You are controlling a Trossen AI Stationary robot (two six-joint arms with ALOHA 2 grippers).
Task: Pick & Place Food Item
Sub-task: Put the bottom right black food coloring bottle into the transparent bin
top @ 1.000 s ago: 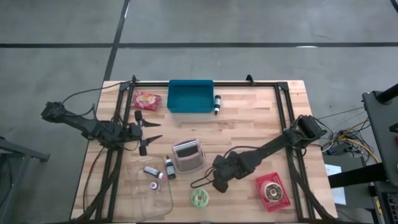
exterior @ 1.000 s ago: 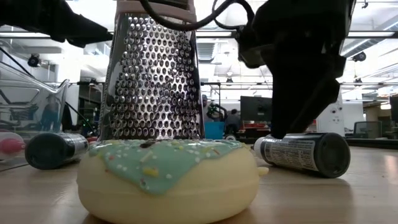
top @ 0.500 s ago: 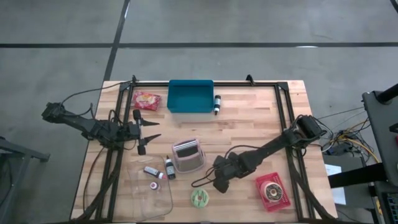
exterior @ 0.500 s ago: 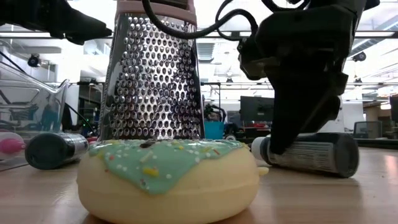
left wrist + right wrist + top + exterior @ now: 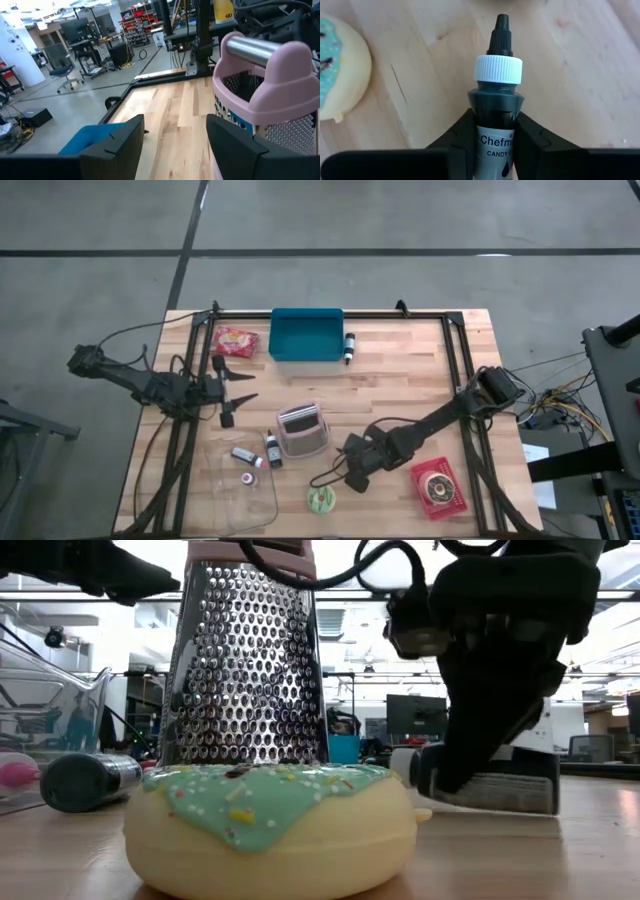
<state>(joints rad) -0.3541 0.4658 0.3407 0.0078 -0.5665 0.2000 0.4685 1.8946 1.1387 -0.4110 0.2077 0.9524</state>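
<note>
A black squeeze bottle with a white collar and a black nozzle lies on its side on the wooden table, right of the teal-iced donut in the low view. My right gripper stands over the bottle and is shut on it; in the high view the gripper hides it. My left gripper hangs open over the table's left side, clear of everything; its wrist view looks past the pink-handled grater. My right gripper pinches the bottle's dark body just behind its shoulder, one finger on each side. The fingers slant down from above, and the nozzle points on ahead of them. The bottle lies on the table.
The steel grater stands just beside the right gripper. A clear container, two small bottles and the donut lie near the front. A red tray, a blue bin and a red packet are farther off.
My right gripper has sunk a little onto the black bottle and its fingers have closed on the bottle's sides. The bottle has shifted slightly along the table toward the donut and still lies on its side.
</note>
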